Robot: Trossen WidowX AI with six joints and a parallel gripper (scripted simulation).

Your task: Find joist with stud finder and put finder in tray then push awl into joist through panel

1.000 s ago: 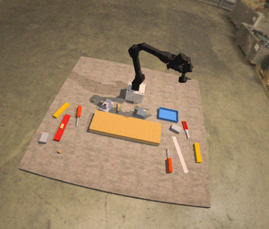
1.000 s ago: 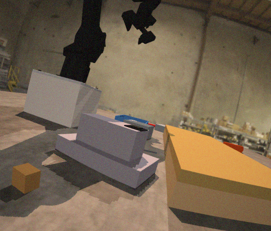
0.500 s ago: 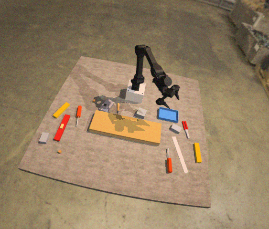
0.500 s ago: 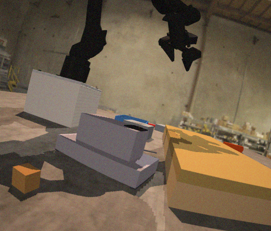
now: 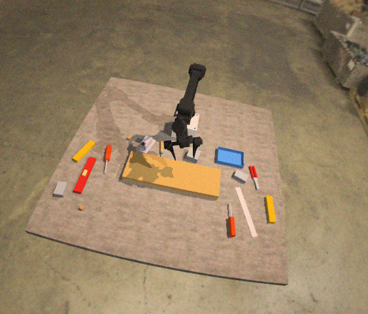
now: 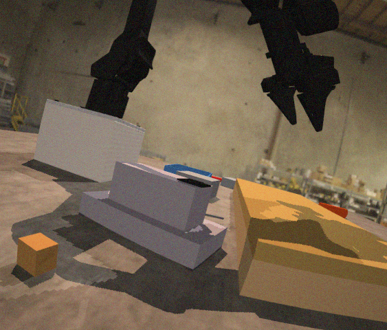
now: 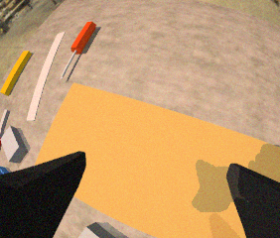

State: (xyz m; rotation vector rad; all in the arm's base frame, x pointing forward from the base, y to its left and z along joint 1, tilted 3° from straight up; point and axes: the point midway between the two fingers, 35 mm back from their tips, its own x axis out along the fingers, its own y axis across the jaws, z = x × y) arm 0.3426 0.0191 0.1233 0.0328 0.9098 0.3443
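Note:
The stud finder (image 5: 147,144) (image 6: 154,199), a pale lilac stepped block with a dark window, sits on the table behind the panel's left end. The awl (image 5: 161,147), with an orange handle, lies beside it, its shaft toward the panel. The orange-yellow floor panel (image 5: 189,180) (image 6: 311,284) (image 7: 130,139) lies across the middle, partly shadowed by the arm; no joist shows. The blue tray (image 5: 230,157) (image 6: 183,168) (image 7: 0,171) is right of the panel and looks empty in the top view. My gripper (image 5: 184,157) (image 6: 306,126) (image 7: 160,167) is open and empty, high above the panel, pointing down.
A grey block (image 5: 189,156) stands behind the panel. Another grey block (image 5: 240,176) (image 7: 12,145), red pliers (image 5: 253,172), a white strip (image 5: 246,210) and a red screwdriver (image 5: 231,226) lie right. A red level (image 5: 80,184) and a yellow bar (image 5: 83,150) lie left.

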